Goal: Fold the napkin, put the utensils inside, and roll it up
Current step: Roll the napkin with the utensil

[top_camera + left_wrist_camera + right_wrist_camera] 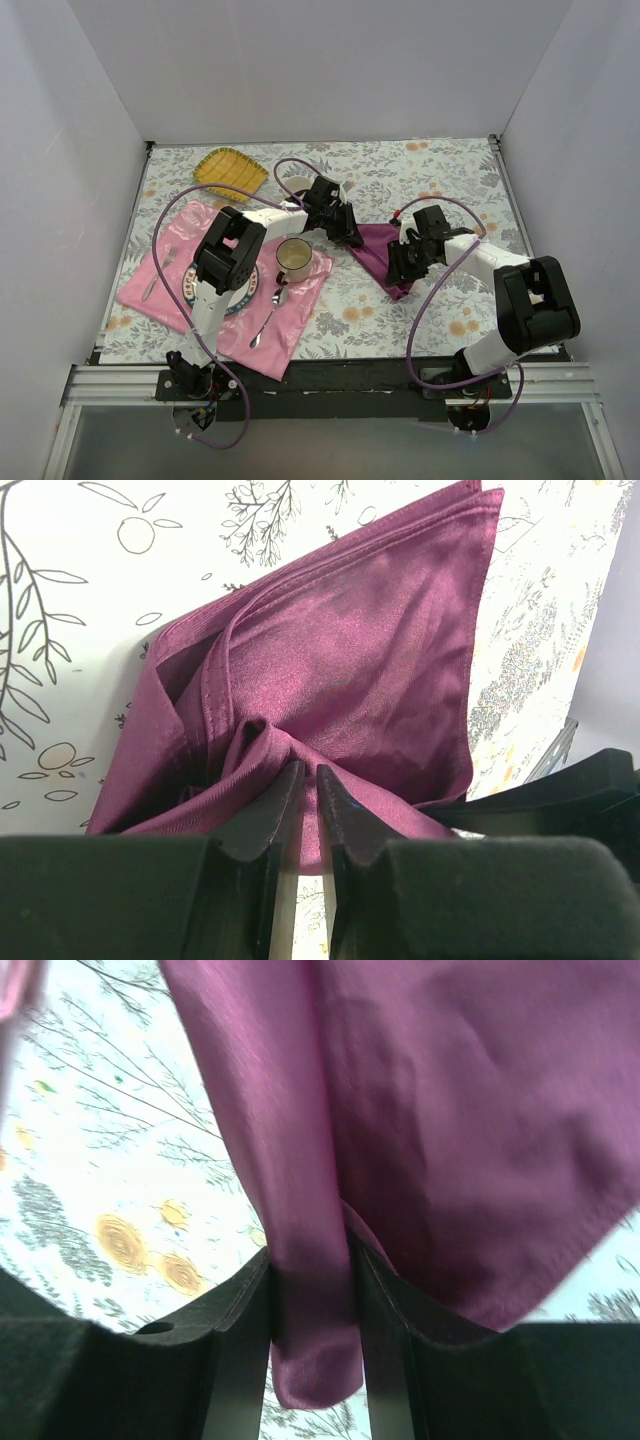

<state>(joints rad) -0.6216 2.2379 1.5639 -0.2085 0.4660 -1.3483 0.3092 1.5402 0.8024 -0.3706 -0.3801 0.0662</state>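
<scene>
Nearest, the pink placemat (pixel 300 320) lies by the left arm's base. Beyond it, mid-table, the napkin (pixel 378 252) sits bunched between both claws. The left gripper (pixel 310 780) pinches a fold tight. Another fold fills the right gripper (pixel 310 1260), jaws parted; whether it is gripped, I cannot tell. Farthest lies a yellow ridged item (pixel 232 170).

Napkin (pixel 370 670) ahead of left gripper (pixel 308 780): plain shiny dark magenta-purple, no pattern. Fingers (pixel 262 820) black. Tablecloth (pixel 70 630) beneath: white, grey leaf line-art, orange-yellow flowers. Behind the gripper: pink placemat (pixel 150 290), cream mug (pixel 293 258), yellow woven mat (pixel 232 172).
</scene>
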